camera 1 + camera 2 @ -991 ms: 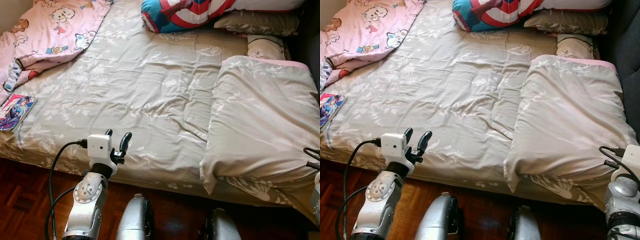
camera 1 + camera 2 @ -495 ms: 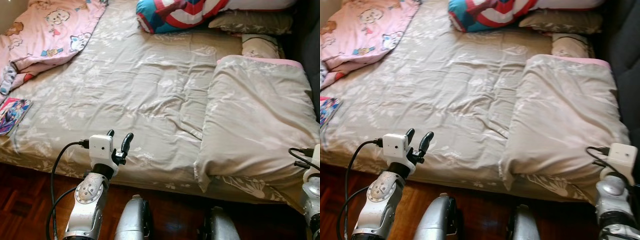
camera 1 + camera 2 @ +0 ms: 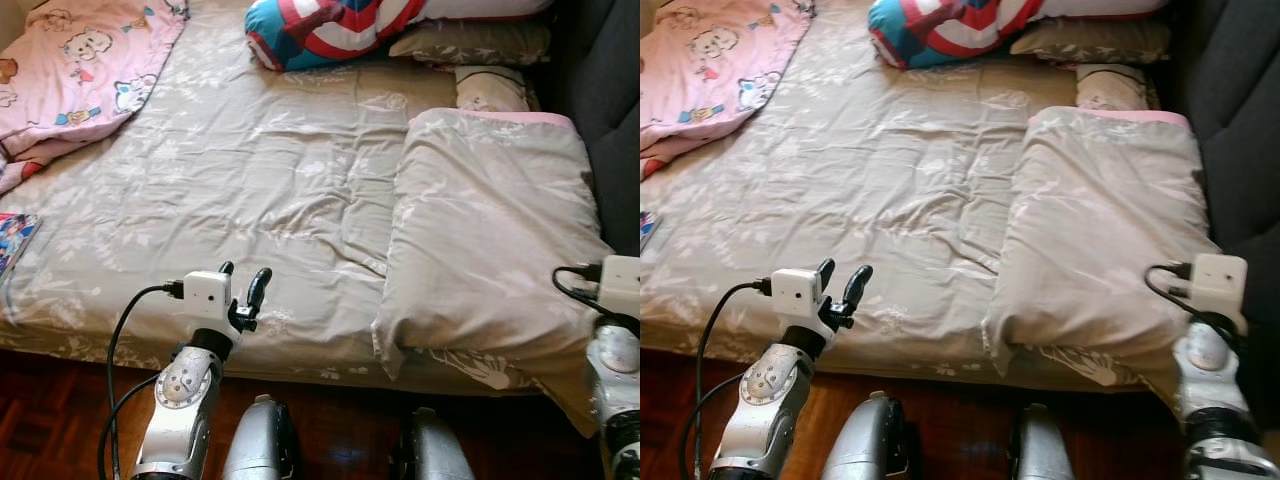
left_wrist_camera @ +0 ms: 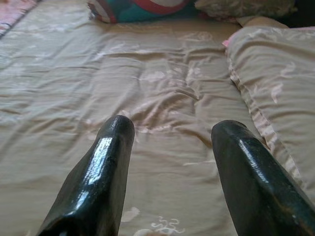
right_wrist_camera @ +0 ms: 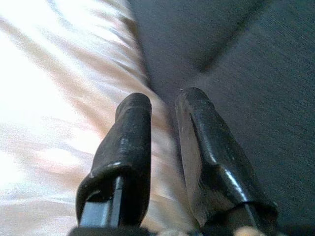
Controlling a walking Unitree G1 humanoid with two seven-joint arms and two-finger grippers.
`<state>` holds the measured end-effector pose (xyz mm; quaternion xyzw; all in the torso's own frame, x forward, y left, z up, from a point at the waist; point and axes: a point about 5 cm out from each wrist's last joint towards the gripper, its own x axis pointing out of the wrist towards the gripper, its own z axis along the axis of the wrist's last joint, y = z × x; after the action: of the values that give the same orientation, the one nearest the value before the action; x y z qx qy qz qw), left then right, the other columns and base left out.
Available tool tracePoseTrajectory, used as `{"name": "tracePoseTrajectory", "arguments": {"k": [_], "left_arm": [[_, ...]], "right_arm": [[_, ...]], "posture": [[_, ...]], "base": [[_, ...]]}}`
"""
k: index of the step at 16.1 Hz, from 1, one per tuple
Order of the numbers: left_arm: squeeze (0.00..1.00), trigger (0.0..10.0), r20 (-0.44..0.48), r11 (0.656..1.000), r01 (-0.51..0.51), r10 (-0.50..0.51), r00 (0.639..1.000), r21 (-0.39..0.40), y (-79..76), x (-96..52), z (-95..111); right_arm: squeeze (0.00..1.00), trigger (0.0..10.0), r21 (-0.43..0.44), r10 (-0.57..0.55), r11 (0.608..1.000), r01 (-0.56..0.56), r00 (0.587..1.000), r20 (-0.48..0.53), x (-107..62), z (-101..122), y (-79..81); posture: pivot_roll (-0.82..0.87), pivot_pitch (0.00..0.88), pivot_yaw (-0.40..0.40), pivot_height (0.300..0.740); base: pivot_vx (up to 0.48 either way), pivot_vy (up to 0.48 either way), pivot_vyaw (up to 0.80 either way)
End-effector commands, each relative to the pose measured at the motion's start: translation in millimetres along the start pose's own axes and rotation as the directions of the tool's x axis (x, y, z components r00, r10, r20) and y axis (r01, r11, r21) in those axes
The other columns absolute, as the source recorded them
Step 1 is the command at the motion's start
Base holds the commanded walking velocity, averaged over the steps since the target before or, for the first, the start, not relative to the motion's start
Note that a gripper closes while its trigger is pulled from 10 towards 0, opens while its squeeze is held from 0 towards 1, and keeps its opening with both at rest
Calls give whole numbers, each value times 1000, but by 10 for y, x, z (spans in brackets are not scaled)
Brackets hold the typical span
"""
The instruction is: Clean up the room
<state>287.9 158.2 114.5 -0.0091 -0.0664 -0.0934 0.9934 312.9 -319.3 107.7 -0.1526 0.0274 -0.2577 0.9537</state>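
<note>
Where the bed [image 3: 250, 180] meets the wood floor: both pincers raised, nothing held.
Left pincer [image 3: 243, 285], fingers wide, over the bed's near edge. Right pincer [image 5: 165, 128], fingers narrowly apart, by the folded duvet [image 3: 490, 230] along the right edge. Pink blanket [image 3: 70, 70] at far-left corner; striped pillow [image 3: 320, 25] at the head; book [image 3: 12, 240] on left edge.

Our right gripper [image 5: 165, 105] now rises beside the folded quilt [image 3: 1100, 225], next to the dark headboard [image 3: 1230, 110]; our view swings right, the book [image 3: 12, 240] nearly leaving frame.

Wide bed [image 3: 250, 180], dark wood floor [image 3: 60, 420]
</note>
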Motion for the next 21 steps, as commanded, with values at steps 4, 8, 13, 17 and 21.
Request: {"name": "tracePoseTrajectory", "arguments": {"k": [4,8,13,17,21], "left_arm": [[0,10000,-61,1000,-24,23,998,-5,48,-71,-192],[0,10000,-123,994,-106,101,987,-40,147,-142,-367],[0,10000,-295,985,-170,152,943,-35,221,-309,-789],[0,10000,-460,975,-219,185,868,-21,276,-535,-1156],[0,10000,-607,969,-248,201,769,7,291,-754,-1414]], "right_arm": [[0,10000,237,268,933,-271,962,47,-306,-40,658],[0,10000,337,380,873,-353,925,-15,-598,-285,914],[0,10000,359,467,851,-383,865,-186,-868,-683,1036],[0,10000,368,483,858,-359,809,-336,-1083,-1012,996],[0,10000,344,476,875,-340,730,-491,-1326,-1313,917]], "posture": [[7,203,48,652],[0,197,40,682],[0,170,27,740],[-1,145,25,740],[-7,112,25,740]], "base": [[0,0,0],[0,0,0],[0,0,0],[0,0,0],[0,0,0]]}}
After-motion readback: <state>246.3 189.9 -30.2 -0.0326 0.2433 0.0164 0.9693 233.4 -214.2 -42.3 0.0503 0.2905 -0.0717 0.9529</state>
